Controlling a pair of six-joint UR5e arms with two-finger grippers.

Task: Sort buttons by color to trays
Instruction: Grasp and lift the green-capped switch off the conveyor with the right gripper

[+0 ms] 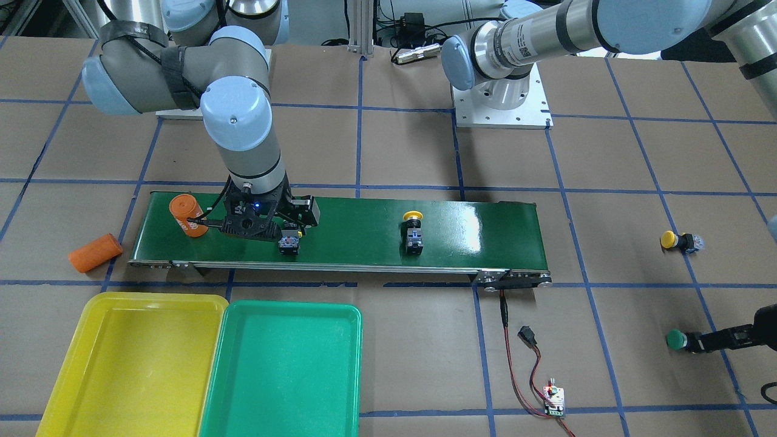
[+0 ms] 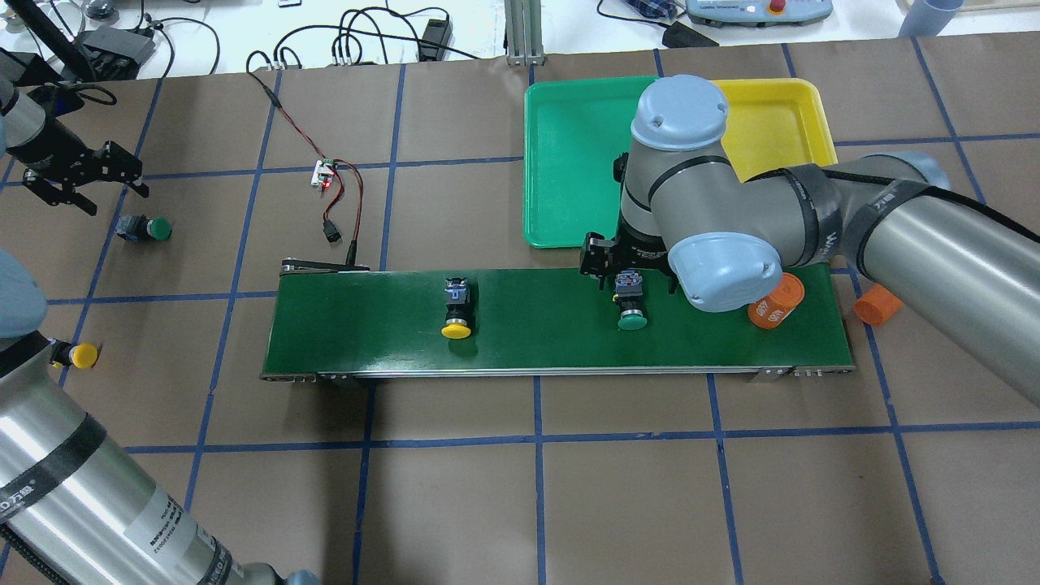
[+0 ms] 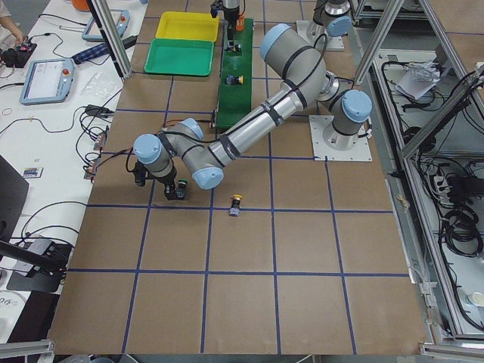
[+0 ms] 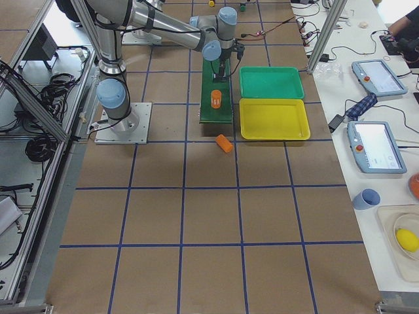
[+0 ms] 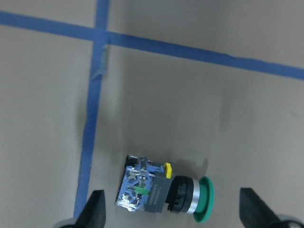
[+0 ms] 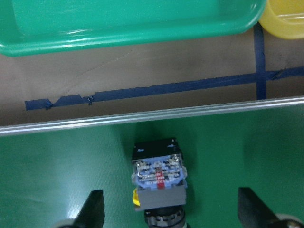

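Note:
A green button (image 2: 631,305) lies on the conveyor belt (image 2: 552,341), cap toward the robot. My right gripper (image 2: 630,272) is open over it, and the button's body (image 6: 159,178) sits between the spread fingers (image 6: 92,209). A second green button (image 2: 146,228) lies on the table at far left. My left gripper (image 2: 81,175) hangs open just above it, fingertips (image 5: 95,209) either side of the button (image 5: 161,187). One yellow button (image 2: 457,313) lies on the belt, another (image 2: 77,355) on the table. The green tray (image 2: 569,162) and yellow tray (image 2: 772,122) are empty.
An orange cylinder (image 2: 776,302) stands on the belt's right end beside my right wrist. Another orange cylinder (image 2: 877,306) lies on the table past it. A small circuit board (image 2: 325,172) with red and black wires runs to the belt's left end.

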